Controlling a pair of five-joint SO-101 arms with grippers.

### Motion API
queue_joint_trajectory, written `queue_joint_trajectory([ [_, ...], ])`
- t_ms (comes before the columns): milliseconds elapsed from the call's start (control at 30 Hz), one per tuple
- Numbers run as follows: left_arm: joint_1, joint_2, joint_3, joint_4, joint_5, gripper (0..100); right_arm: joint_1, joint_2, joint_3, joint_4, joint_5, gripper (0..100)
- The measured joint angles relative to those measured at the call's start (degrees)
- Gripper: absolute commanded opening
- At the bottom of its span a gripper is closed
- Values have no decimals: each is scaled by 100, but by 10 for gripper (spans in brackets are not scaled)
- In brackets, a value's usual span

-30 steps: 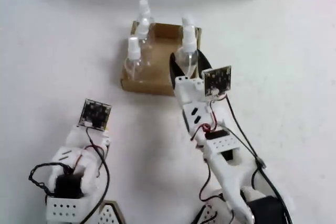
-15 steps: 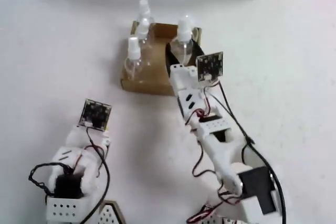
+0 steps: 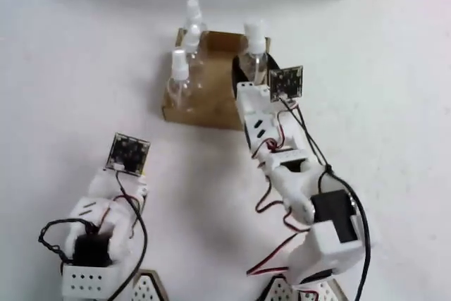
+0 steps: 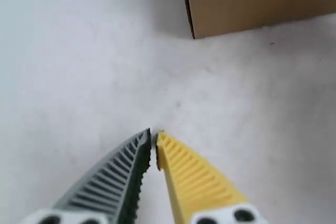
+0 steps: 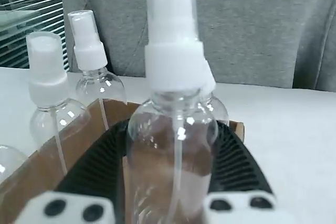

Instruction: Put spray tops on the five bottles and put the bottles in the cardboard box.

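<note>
The cardboard box (image 3: 204, 112) sits at mid-table. Three clear bottles with white spray tops (image 3: 180, 75) stand along its left side. My right gripper (image 3: 252, 70) is shut on another clear bottle (image 3: 254, 53) with a spray top, held upright over the box's right side. In the right wrist view the black fingers (image 5: 102, 161) clasp this bottle (image 5: 173, 156) around its body. Beside it stand two bottles (image 5: 50, 108), and one more (image 5: 216, 107) peeks out behind it. My left gripper (image 4: 154, 136) is shut and empty, low over bare table, short of the box's corner (image 4: 247, 9).
The left arm (image 3: 99, 216) rests folded at the table's front left. The right arm (image 3: 296, 181) stretches from the front right toward the box. White table surface lies open to the left and right of the box. Grey chair backs (image 5: 252, 24) stand beyond the far edge.
The right arm has shifted slightly, keeping the held bottle over the box's right side. The left arm has not moved.
</note>
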Motion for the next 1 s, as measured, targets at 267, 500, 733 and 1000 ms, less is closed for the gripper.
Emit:
queue_joint_trajectory([
  [267, 0, 0, 0, 0, 0, 20, 35, 343, -158, -70, 0, 15],
  [500, 0, 0, 0, 0, 0, 20, 35, 536, -273, -70, 0, 15],
  [733, 0, 0, 0, 0, 0, 20, 35, 897, -457, -114, 299, 15],
  [1000, 0, 0, 0, 0, 0, 20, 35, 967, -457, -404, 448, 15],
])
